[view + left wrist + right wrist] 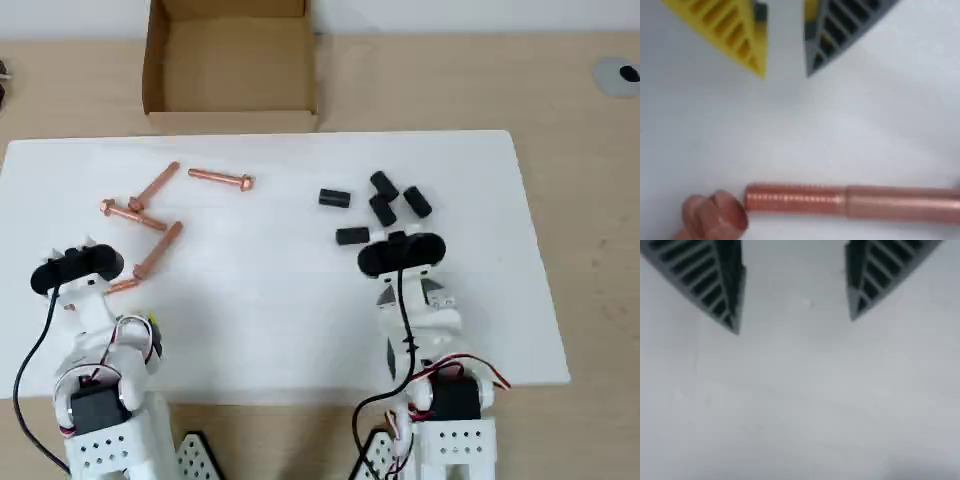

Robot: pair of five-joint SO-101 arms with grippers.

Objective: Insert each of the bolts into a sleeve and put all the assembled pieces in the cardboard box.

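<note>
Left arm bent over bolt, right arm by sleeves, jaws apart

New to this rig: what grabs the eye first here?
A loose scatter of copper-coloured metal bolts lies on the left of the white mat, with a cluster of short black cylindrical sleeves right of centre. The open brown cardboard box, nothing visible inside, sits beyond the mat's far edge. The left gripper, one yellow finger and one grey, hangs open near a bolt.
</note>
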